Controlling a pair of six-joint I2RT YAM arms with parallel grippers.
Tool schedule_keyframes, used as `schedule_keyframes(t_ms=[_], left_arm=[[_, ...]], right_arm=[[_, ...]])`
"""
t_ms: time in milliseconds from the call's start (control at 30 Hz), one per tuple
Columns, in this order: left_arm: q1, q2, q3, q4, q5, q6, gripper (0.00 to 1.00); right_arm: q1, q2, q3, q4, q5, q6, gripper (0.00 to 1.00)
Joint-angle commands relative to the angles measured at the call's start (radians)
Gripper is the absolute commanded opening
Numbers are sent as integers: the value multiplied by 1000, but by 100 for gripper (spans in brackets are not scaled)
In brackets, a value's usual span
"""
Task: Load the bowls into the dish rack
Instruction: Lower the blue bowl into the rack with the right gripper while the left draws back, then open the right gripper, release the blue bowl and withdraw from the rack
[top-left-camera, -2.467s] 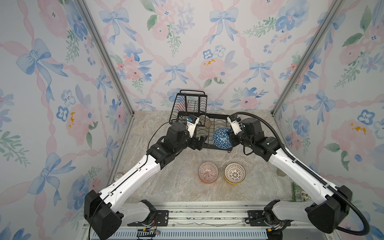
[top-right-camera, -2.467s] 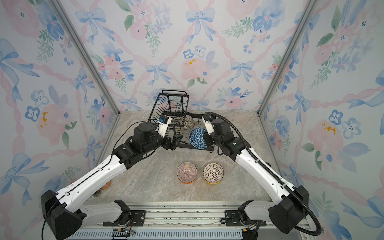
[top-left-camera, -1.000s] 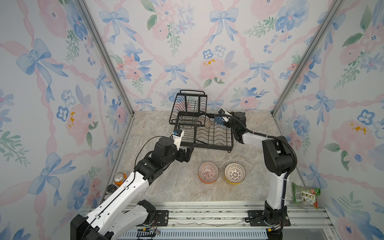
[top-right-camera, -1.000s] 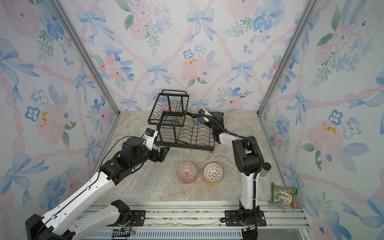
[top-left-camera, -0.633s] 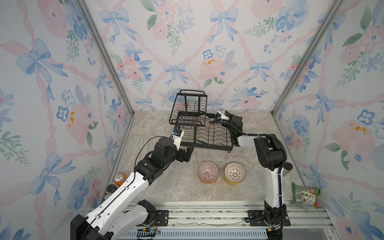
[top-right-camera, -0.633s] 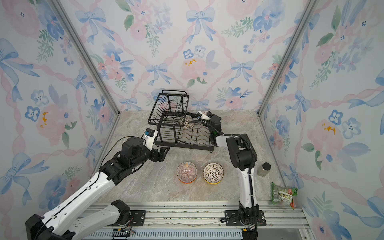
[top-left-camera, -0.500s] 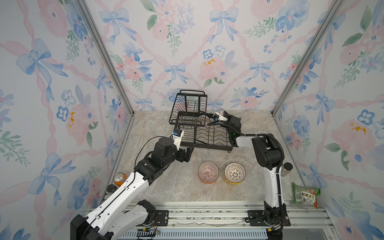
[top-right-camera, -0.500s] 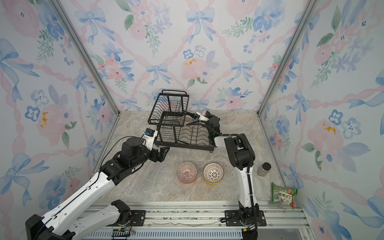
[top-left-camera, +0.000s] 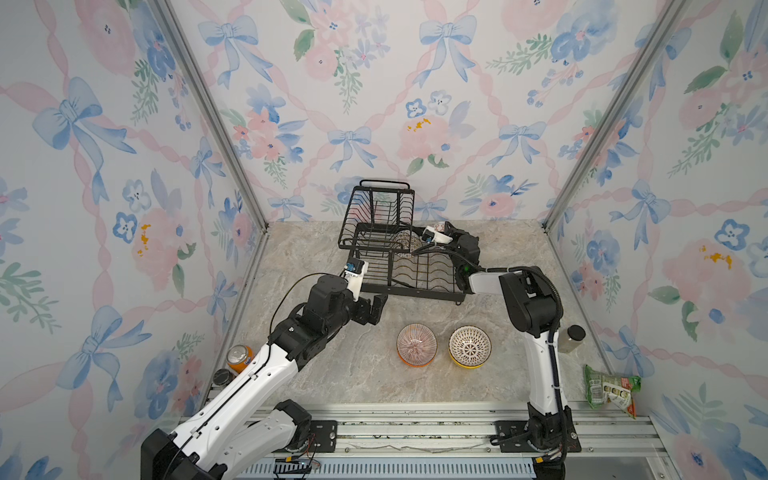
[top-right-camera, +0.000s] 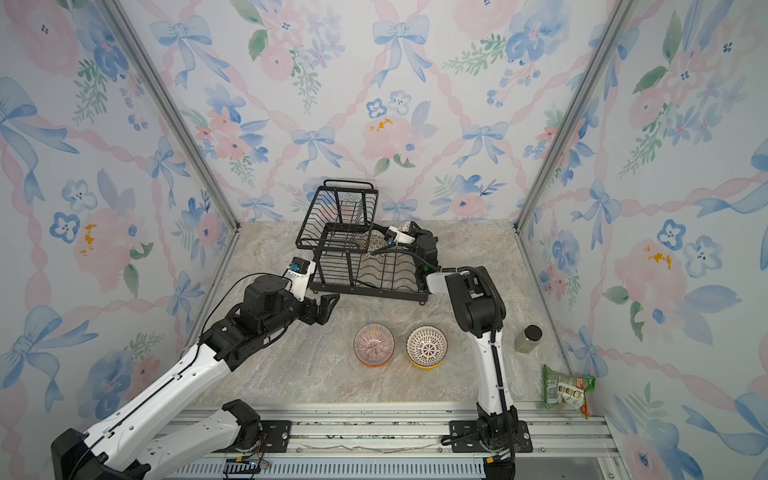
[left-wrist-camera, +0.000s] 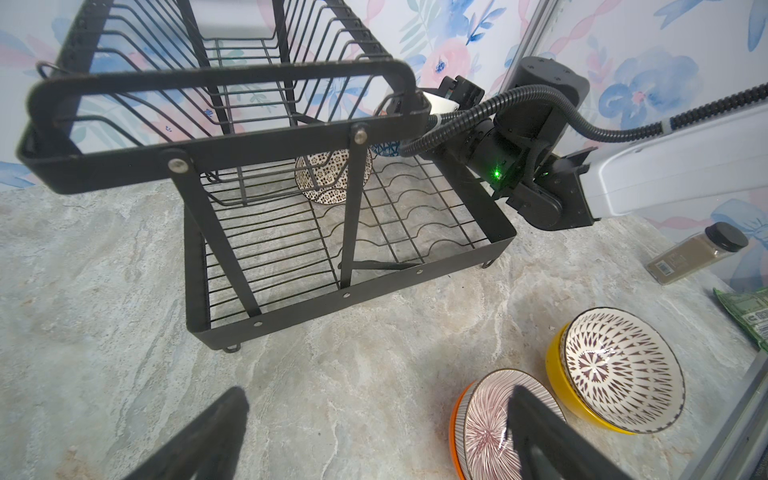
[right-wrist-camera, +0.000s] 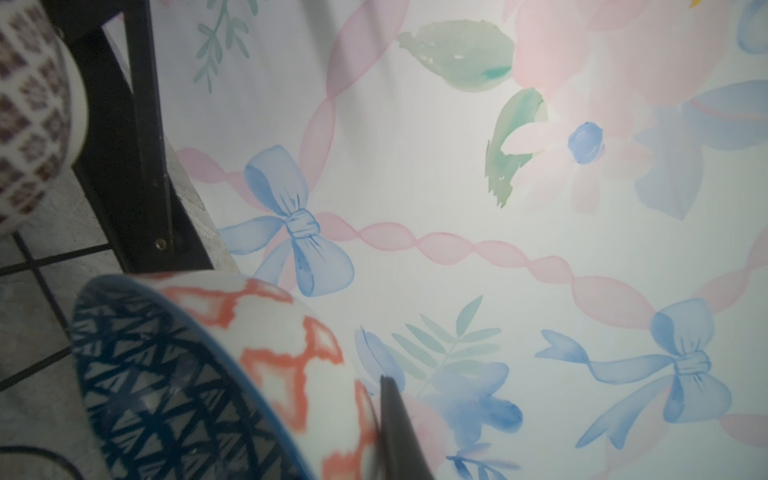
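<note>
Blue geometric bowl (right-wrist-camera: 187, 374) moved to dish rack (top-left-camera: 411, 294) far edge, right gripper (right-wrist-camera: 365, 424) clamped on rim; left gripper (top-left-camera: 376, 308) withdrawn, apart; release pending.

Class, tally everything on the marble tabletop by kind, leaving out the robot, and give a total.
Small round ceramic bowls: 6
Black wire dish rack: 1
Orange drink can: 1
Black-capped spice jar: 1
Green snack packet: 1
Unidentified dark round object: 1
Total: 11
</note>
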Motion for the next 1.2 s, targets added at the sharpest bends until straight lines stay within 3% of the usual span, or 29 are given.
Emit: schedule_keyframes(t_ms=[0, 1167], left_arm=[[7, -15, -21, 12, 7, 1, 98], [10, -24, -18, 15, 11, 14, 98]], right_arm=[[-8, 12, 44, 65, -14, -22, 0], [-18, 52, 18, 3, -23, -137, 0]])
